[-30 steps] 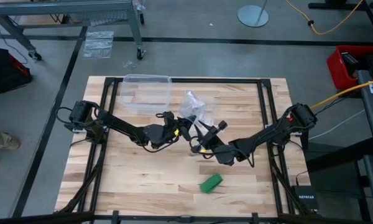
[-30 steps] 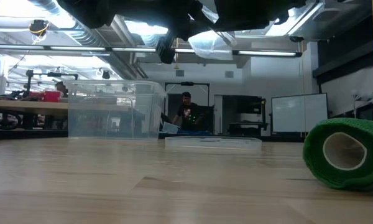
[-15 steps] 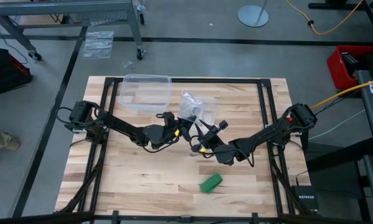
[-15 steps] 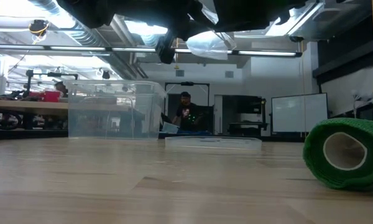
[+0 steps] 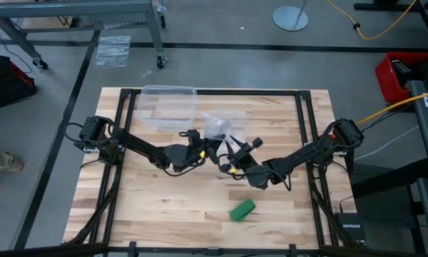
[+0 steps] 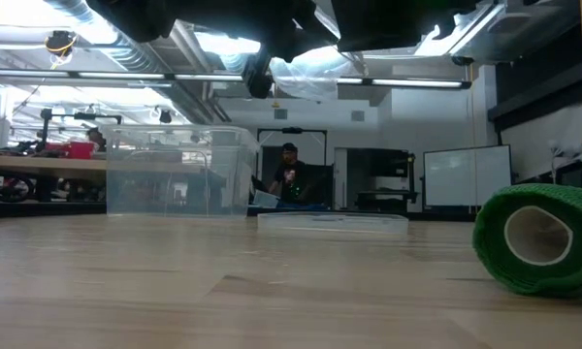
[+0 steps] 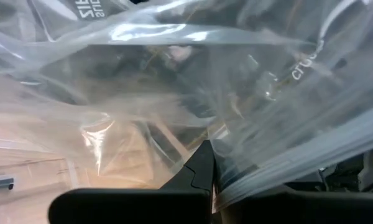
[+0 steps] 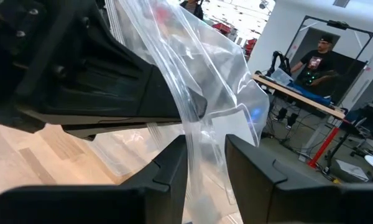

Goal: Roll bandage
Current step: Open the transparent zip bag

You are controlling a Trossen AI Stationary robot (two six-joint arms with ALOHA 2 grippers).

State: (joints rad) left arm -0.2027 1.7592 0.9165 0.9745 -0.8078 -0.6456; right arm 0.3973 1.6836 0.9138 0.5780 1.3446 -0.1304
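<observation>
The bandage is a compact bright green roll (image 5: 242,209) lying on its side on the table near the front edge, with its hollow core showing in the low view (image 6: 541,238). No gripper touches it. A clear plastic bag (image 5: 222,126) is held in the air over the table's middle, and it also shows in the low view (image 6: 310,70). My left gripper (image 5: 210,147) and my right gripper (image 5: 228,154) meet there, the left shut on the bag and the right part open around it. My left gripper pinches an edge of the clear bag (image 7: 222,184) between its fingers (image 7: 201,168). The film spreads out in front of it, lifted clear of the table. My right gripper has a bunched strip of the bag (image 8: 206,163) between its two fingers (image 8: 171,172). The film runs up from there toward the left gripper, clear of the table.
A clear plastic container (image 5: 169,107) stands at the table's far left of centre, and it also shows in the low view (image 6: 175,171). A flat clear lid (image 6: 332,221) lies farther back. A person (image 6: 291,176) stands in the room beyond. Bare wood lies around the roll.
The bag has changed shape between the grippers. Its upper part has spread out and shifted toward the table's left. Both grippers have stayed almost in place, and the green roll has not moved.
</observation>
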